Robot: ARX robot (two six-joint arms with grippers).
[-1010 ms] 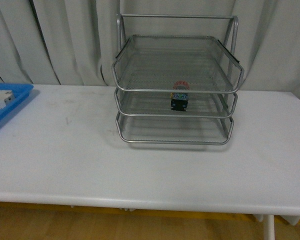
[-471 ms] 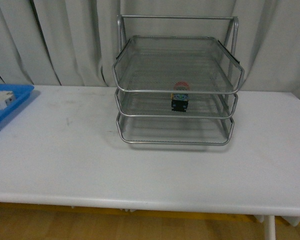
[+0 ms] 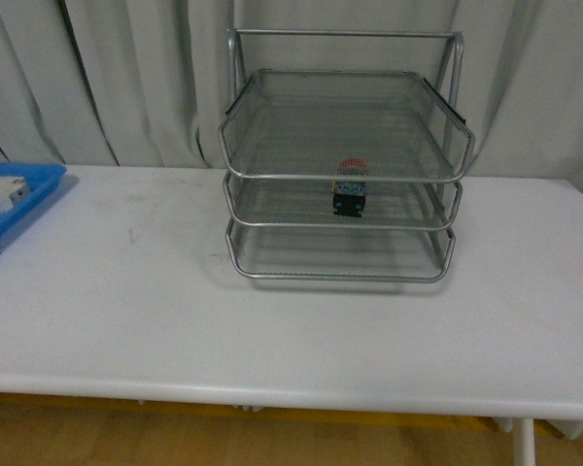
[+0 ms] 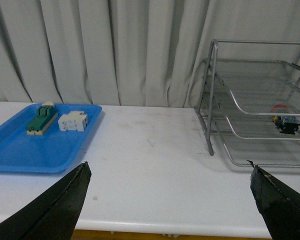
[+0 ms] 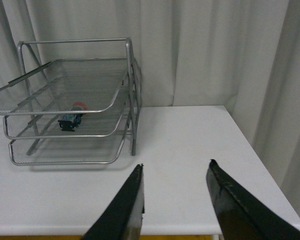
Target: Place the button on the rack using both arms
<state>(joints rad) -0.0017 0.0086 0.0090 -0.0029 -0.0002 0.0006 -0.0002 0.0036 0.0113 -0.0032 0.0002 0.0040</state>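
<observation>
The button [image 3: 350, 186], red-capped with a black-and-blue body, sits on the middle tier of the silver wire rack [image 3: 272, 173] at the back of the white table. The same button [image 4: 286, 122] shows in the left wrist view, and the button [image 5: 71, 119] also shows in the right wrist view inside the rack [image 5: 115, 105]. My left gripper [image 4: 167, 167] is open wide over the table's front edge, far from the rack [image 4: 210, 100]. My right gripper [image 5: 176, 164] is open with nothing between its fingers, well short of the rack. Neither arm appears in the front view.
A flat blue tray [image 3: 34, 199] lies at the table's left edge, holding a white blocky part [image 4: 72, 121] and a green oblong block [image 4: 41, 119]. Grey curtains hang behind the table. The table's right edge [image 5: 270, 175] is near my right gripper.
</observation>
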